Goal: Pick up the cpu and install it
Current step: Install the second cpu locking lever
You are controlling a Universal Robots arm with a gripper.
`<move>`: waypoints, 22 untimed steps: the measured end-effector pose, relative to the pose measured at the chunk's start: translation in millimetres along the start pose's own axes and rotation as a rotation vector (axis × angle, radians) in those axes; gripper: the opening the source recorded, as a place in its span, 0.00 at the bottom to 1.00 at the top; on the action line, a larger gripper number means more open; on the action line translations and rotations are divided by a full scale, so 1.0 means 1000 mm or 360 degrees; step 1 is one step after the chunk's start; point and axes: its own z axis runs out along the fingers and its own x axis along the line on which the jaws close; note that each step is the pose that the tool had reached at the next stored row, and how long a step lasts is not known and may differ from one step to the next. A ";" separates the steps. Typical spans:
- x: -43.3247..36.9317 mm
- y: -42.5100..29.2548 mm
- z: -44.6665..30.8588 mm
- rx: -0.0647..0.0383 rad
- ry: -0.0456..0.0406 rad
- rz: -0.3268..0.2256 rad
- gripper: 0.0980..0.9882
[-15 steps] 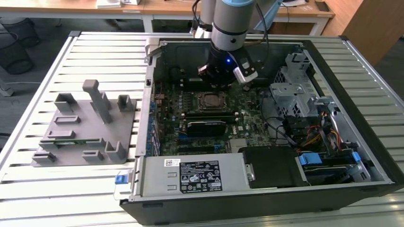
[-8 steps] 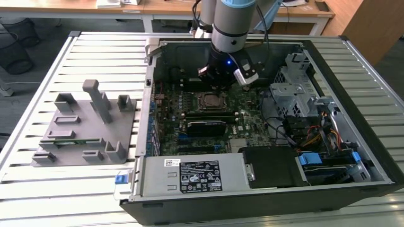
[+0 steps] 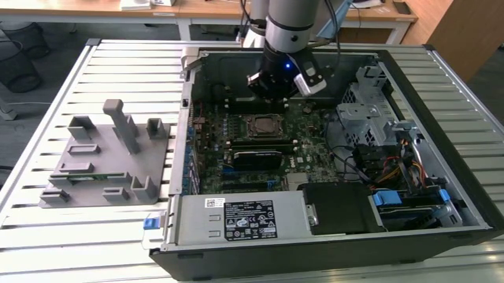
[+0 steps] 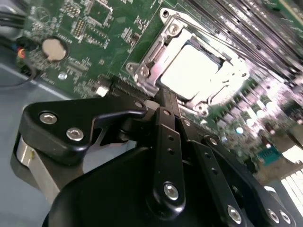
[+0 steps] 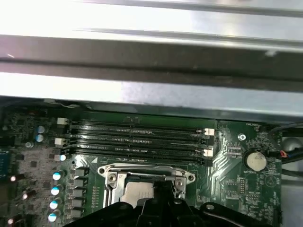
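Note:
The cpu lies flat in the metal socket frame on the green motherboard, its shiny pale top facing up. It shows again in the first wrist view as the cpu, partly behind the black fingers. In the exterior view the socket sits mid-board inside the open computer case. My gripper hangs just above and behind the socket. In the second wrist view the gripper has its black fingers drawn together at the socket's edge, with nothing between them.
A grey holder block stands on the slatted table at the exterior view's left. Inside the case are empty memory slots, a coin battery, a power supply, a drive cage and cables. The case wall rises close behind the slots.

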 end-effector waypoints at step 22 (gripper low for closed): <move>0.0023 -0.0354 -0.0173 0.0000 0.0001 0.0000 0.01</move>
